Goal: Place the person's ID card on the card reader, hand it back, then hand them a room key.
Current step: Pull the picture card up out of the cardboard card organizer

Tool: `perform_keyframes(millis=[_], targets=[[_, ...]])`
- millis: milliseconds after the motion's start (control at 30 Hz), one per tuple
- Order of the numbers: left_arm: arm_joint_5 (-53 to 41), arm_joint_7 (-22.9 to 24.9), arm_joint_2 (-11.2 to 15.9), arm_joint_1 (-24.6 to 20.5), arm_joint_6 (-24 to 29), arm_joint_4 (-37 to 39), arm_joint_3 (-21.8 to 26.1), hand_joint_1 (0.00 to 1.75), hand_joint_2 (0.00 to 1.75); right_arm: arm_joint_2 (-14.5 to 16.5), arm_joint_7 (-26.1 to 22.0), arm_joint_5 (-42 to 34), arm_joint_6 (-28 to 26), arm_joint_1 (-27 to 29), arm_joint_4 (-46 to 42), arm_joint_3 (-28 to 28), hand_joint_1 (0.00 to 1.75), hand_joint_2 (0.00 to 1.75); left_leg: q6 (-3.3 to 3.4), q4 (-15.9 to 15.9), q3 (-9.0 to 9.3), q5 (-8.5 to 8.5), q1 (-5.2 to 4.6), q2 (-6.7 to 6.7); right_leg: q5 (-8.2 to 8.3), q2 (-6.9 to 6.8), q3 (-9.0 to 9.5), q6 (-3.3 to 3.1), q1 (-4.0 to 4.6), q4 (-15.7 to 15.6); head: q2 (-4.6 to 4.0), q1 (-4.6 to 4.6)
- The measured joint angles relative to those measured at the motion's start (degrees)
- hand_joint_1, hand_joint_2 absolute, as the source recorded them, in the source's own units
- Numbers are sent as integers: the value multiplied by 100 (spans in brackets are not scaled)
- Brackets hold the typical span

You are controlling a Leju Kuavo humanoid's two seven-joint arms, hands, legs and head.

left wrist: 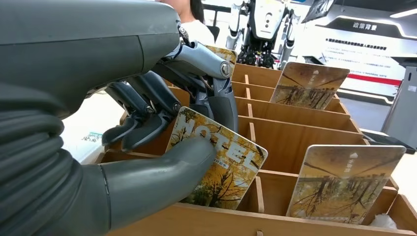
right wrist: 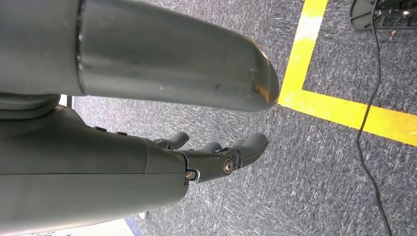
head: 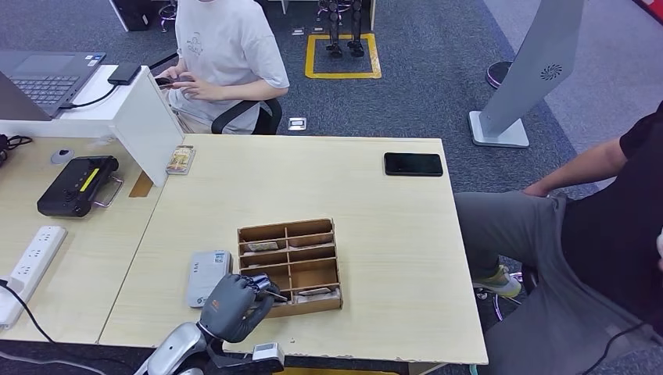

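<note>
The room key [left wrist: 216, 164], a card printed with yellow trees and the word HOTEL, stood tilted in a near compartment of the wooden card box [head: 290, 266], pinched between the thumb and dark fingers [left wrist: 147, 115] of the left hand [head: 234, 303], seemingly so it could be drawn out for the person in the black top [head: 602, 258] seated beside the tabletop [head: 391, 226]. Other key cards [left wrist: 344, 182] leaned upright in neighbouring slots with the card reader [head: 208, 277] just beside the box, while the right hand [right wrist: 216, 157] hung over the carpet, fingers loosely extended and holding nothing
</note>
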Motion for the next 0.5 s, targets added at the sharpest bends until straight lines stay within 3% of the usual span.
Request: perform_keyframes(millis=[333, 500], targets=[[453, -278, 54, -1, -102, -5, 1, 175, 175, -1, -9, 0, -18, -1, 3, 2, 0, 0, 0, 0, 2, 0, 0, 0, 0, -1, 2, 0, 0, 0, 0, 1], [1482, -651, 216, -26, -490, -320, 79, 175, 175, -13, -55, -1, -101, -3, 38, 2, 0, 0, -1, 0, 2, 1, 2, 0, 0, 0, 1, 0, 2, 1, 0, -1]])
